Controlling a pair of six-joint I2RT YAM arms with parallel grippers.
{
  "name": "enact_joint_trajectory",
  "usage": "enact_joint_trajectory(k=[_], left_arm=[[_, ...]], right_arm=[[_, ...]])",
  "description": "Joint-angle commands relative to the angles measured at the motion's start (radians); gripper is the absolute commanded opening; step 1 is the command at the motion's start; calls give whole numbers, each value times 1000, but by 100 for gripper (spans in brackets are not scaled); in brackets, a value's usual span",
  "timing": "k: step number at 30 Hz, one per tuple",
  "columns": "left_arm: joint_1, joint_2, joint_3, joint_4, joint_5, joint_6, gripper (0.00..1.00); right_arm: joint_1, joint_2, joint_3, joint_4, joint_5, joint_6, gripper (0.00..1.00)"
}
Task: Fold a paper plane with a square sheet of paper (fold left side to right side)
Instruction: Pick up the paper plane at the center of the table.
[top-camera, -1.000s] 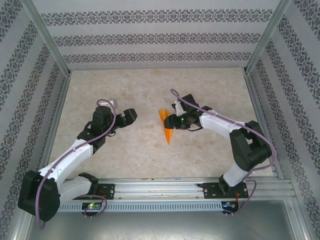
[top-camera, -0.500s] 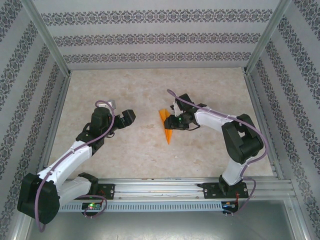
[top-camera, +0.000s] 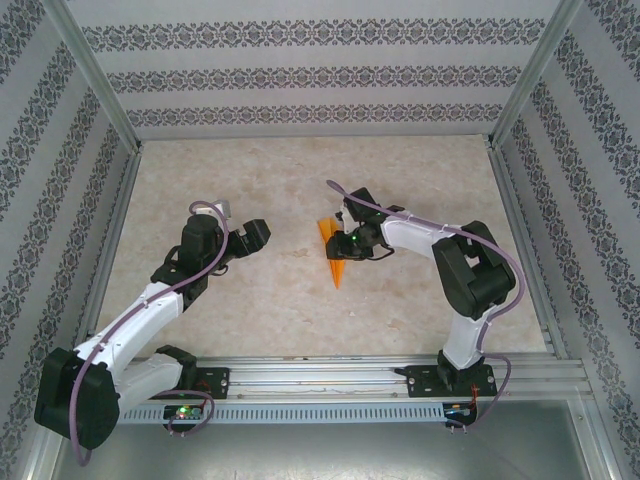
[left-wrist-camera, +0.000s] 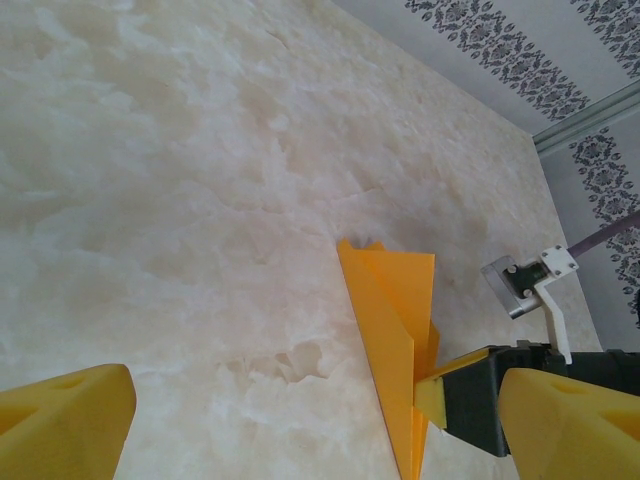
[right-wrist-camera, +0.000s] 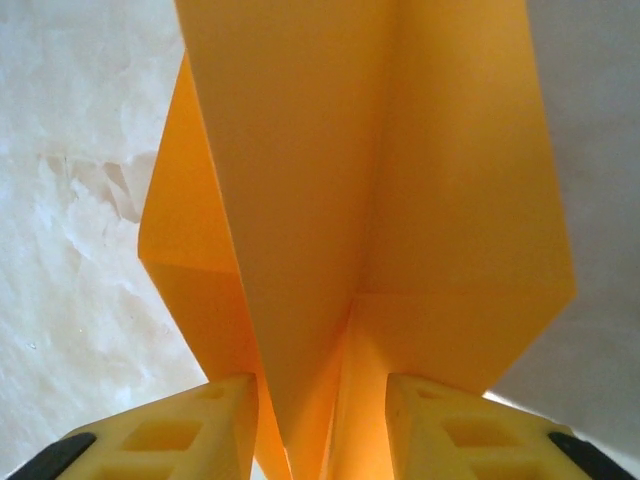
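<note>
The square sheet of paper is folded into a narrow orange paper plane (top-camera: 333, 252) lying mid-table, its point toward the near edge. My right gripper (top-camera: 341, 244) reaches it from the right. In the right wrist view the plane (right-wrist-camera: 380, 190) stands between the yellow fingers (right-wrist-camera: 200, 425), whose jaws flank its centre fold with the layers loose in the gap. My left gripper (top-camera: 254, 236) hangs open to the left, well apart from the paper. In the left wrist view the plane (left-wrist-camera: 385, 310) lies ahead of the left gripper (left-wrist-camera: 315, 400), with a right-hand finger (left-wrist-camera: 432, 400) against its side.
Bare marbled tabletop (top-camera: 280, 180) surrounds the paper. Metal frame rails (top-camera: 110, 240) and patterned walls (top-camera: 320, 75) close in the left, right and far sides. The arm bases sit on the rail (top-camera: 330, 375) at the near edge.
My right gripper has come down a little onto the plane and its jaws have narrowed round the fold. The left arm has barely moved.
</note>
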Motion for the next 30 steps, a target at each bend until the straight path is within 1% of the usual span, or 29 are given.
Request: enact_joint_trajectory(k=[1, 8, 16, 23, 30], left_arm=[[20, -22, -9, -21, -3, 22, 94], [23, -24, -9, -23, -1, 23, 94], [26, -25, -10, -24, -1, 24, 94], [30, -25, -11, -24, 0, 24, 94], [31, -27, -18, -19, 2, 21, 94]], right_arm=[[16, 23, 28, -34, 27, 7, 37], [37, 43, 51, -71, 59, 1, 33], [65, 65, 77, -129, 105, 4, 31], [82, 90, 105, -172, 136, 3, 25], [97, 106, 115, -197, 156, 26, 18]])
